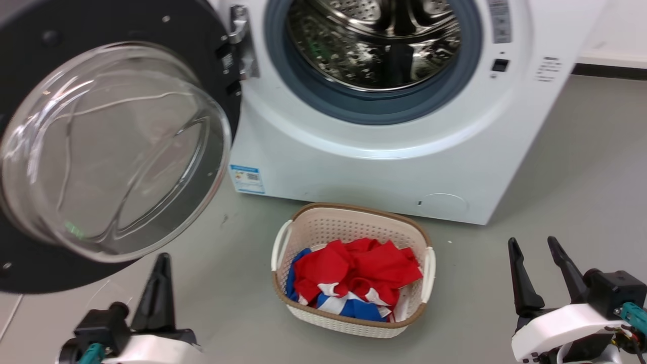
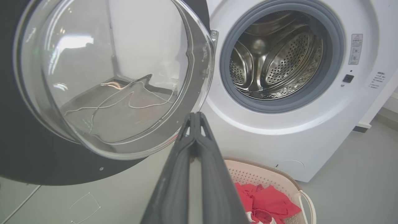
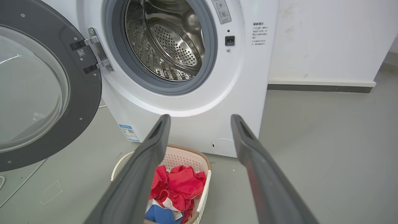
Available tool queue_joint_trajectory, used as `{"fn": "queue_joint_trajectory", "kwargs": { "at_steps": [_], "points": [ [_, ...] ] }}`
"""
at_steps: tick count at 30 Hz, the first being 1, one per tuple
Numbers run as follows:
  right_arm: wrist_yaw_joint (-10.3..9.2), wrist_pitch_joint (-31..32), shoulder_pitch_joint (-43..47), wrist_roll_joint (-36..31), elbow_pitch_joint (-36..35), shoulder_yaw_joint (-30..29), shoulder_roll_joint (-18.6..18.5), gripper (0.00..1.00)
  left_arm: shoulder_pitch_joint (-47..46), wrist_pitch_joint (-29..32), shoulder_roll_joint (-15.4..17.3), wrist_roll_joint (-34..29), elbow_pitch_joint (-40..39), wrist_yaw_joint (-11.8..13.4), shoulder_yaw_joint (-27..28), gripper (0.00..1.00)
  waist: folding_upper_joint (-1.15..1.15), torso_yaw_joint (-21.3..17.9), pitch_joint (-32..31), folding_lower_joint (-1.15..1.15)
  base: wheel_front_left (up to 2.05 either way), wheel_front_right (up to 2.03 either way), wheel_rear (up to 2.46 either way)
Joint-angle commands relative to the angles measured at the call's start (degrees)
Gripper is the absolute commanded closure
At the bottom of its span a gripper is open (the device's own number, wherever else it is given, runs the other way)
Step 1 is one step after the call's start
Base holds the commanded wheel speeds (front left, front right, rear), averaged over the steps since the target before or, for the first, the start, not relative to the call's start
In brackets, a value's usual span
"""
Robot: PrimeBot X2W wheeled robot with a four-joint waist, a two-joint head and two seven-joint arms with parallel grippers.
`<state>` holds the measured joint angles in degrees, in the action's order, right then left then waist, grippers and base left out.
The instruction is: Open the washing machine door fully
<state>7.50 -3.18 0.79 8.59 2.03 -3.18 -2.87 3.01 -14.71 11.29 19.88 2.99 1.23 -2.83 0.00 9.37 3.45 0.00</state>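
Washing machine door [image 1: 108, 151], black ring with clear glass bowl, standing open left of the washing machine [image 1: 374, 167] (hinge [image 1: 242, 43] on its left edge), left end effector [image 1: 160, 283] closed, empty, front-left of the machine, right end effector [image 1: 532, 242] open, empty, front-right

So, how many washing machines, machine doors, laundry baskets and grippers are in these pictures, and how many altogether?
washing machine: 1
washing machine door: 1
laundry basket: 1
grippers: 2 (left gripper, right gripper)
total: 5
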Motion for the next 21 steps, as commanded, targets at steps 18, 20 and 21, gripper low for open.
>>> {"fn": "queue_joint_trajectory", "kwargs": {
  "at_steps": [18, 20, 21],
  "points": [
    [-0.01, 0.3, 0.0, -0.6, 0.9, 2.4, 0.0, 0.00, -5.3, 1.6, 0.1, -2.1, 6.8, -0.2, -3.8, 0.00, 0.00, -11.5, -1.7, 0.00, 0.00, 0.00, 0.00],
    [-0.01, 0.1, -0.1, -0.7, 1.0, 2.5, 0.0, 0.00, -5.5, 1.7, 0.2, -2.2, 7.0, 0.2, -4.0, 0.00, 0.00, -12.0, -1.5, 0.00, 0.00, 0.00, 0.00],
    [-0.01, 0.0, -0.2, -0.8, 1.1, 2.6, 0.0, 0.00, -5.5, 1.8, 0.2, -2.2, 7.2, 0.2, -4.1, 0.00, 0.00, -12.2, -1.5, 0.00, 0.00, 0.00, 0.00]
  ]
}}
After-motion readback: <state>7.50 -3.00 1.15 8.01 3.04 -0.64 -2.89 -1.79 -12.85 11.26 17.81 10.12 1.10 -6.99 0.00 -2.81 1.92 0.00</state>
